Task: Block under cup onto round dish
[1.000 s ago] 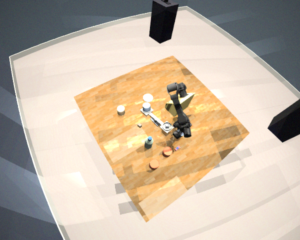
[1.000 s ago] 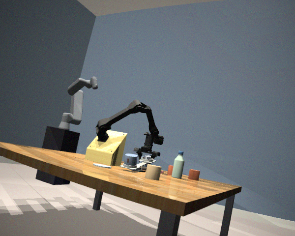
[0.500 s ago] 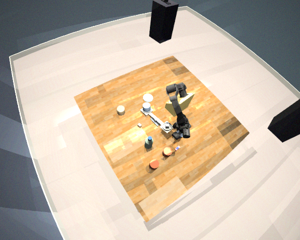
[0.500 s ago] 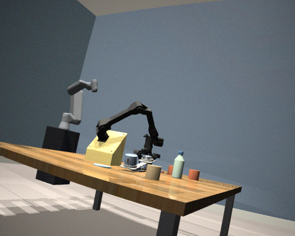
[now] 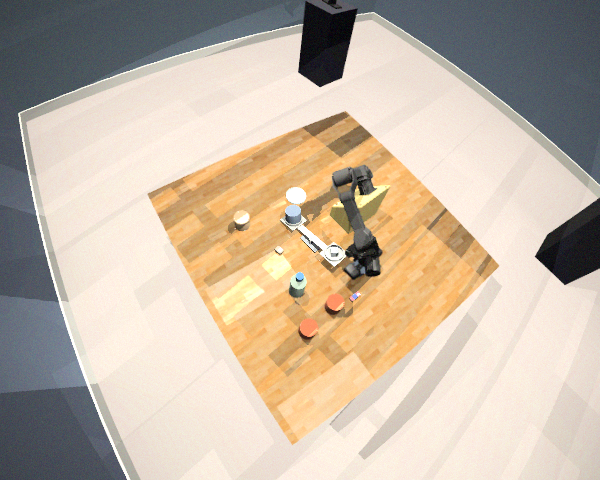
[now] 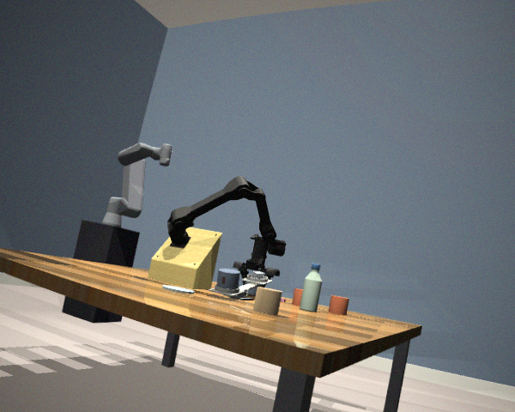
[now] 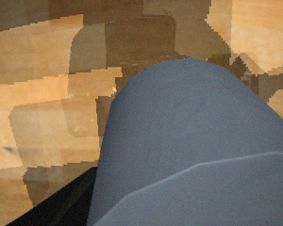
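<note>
- My arm (image 5: 361, 235) (image 6: 239, 186) arches high at the elbow, wrist pointing down beside the balance (image 5: 314, 239) (image 6: 243, 290).
- My gripper (image 5: 361, 268) (image 6: 253, 287) (image 7: 189, 155) is clamped on the lifted cup (image 5: 360, 270) (image 6: 251, 291) (image 7: 193, 118)!
- Other cup (image 5: 292, 214) (image 6: 227, 278) stands on its pan, its reddish mark too small to read.
- White dish (image 5: 295, 195) (image 6: 178, 288) lies near that cup.
- Block (image 5: 334, 252) (image 6: 257, 275) sits uncovered on the opposite pan.

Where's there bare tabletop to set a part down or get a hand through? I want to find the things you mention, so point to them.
Bare patches: between the tan cup (image 5: 242, 221) (image 6: 267, 301) and the table's far-left edge in the top view; and right of the small red-and-blue item (image 5: 355, 296), toward the lower-right edge. Crowded: around the balance (image 5: 312, 238), gripper (image 5: 357, 268) and yellow block (image 5: 365, 206) (image 6: 184, 259).
</note>
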`<state>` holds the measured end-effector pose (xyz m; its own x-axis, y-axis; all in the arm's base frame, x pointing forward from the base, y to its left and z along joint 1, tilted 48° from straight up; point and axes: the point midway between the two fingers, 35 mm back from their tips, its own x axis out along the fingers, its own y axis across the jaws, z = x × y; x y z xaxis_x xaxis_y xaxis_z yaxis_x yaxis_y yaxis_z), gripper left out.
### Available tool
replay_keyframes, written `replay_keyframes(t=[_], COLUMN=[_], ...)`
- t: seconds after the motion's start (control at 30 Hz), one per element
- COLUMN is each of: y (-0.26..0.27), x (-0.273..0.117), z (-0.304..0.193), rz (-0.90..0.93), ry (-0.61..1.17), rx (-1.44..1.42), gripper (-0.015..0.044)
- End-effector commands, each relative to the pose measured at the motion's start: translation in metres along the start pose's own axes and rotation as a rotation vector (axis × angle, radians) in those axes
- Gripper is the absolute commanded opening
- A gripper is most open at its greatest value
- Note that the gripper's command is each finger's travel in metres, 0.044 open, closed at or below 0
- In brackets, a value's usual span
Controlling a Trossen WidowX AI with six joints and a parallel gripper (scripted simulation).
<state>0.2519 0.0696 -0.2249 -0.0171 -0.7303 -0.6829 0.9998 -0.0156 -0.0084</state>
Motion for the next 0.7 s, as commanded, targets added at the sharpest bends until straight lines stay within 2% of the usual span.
replay_keyframes(t=[0.0,0.03,0.13,0.33,0.57,0.67], y=[0.000,0.001,0.000,0.000,0.021,0.022], x=[-0.003,-0.012,-0.050,-0.053,-0.083,-0.084], z=[0.000,0.000,0.000,0.000,-0.005,-0.002], rz=[0.000,0.000,0.001,0.001,0.091,0.091], ry=[0.000,0.000,-0.002,-0.002,0.069,0.063], rx=[0.003,0.001,-0.003,-0.003,-0.036,-0.106], gripper=[0.0420,0.0440,0.0440,0.0440,0.0260,0.0260])
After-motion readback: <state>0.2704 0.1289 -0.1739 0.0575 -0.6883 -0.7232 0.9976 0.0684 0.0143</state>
